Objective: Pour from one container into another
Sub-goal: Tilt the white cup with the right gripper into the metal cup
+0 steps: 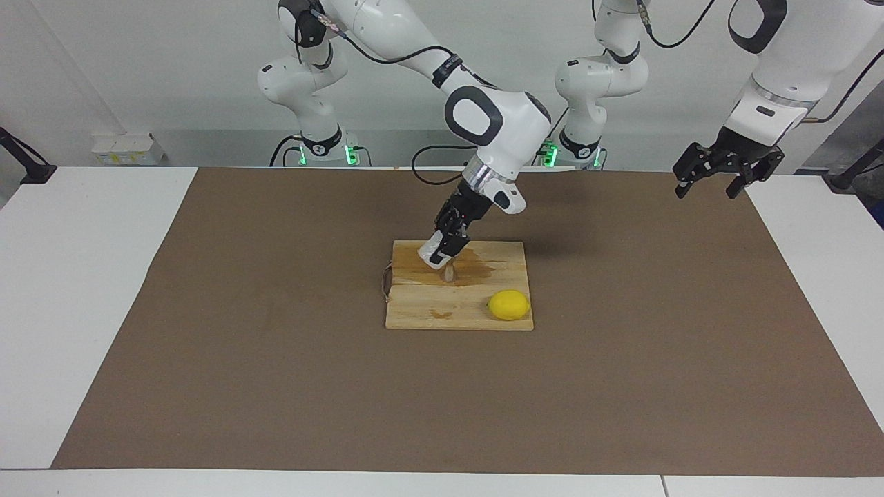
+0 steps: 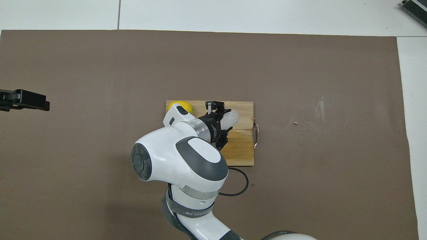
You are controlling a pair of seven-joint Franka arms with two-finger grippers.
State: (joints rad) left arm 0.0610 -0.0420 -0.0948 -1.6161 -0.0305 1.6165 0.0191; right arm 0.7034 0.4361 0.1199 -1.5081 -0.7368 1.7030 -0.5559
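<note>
My right gripper (image 1: 442, 250) is clamped around the knobbly glass cup (image 1: 432, 252), tipped steeply over the wooden board (image 1: 458, 312); the cup's mouth hangs just above the steel jigger (image 1: 449, 274), which stands on the board and which I can barely make out from the facing view; only a small pale shape shows below the cup. From overhead my own wrist and forearm cover much of the board, and the jigger is hidden altogether under the right gripper (image 2: 223, 124); there the cup (image 2: 229, 119) shows clearly between my fingers (image 2: 210, 106), its knobbly side lying over the board (image 2: 241, 146). A dark wet patch on the board beside the jigger shows only in the facing view. The lemon (image 1: 509, 304) rests on the board's corner farther from the robots, toward the left arm's end; overhead, a good part of the lemon (image 2: 180, 106) shows past my wrist. My left gripper (image 1: 718, 176) waits in the air well apart from the board, its fingers spread and holding nothing; overhead, only the tip of the left gripper (image 2: 25, 100) enters the frame.
</note>
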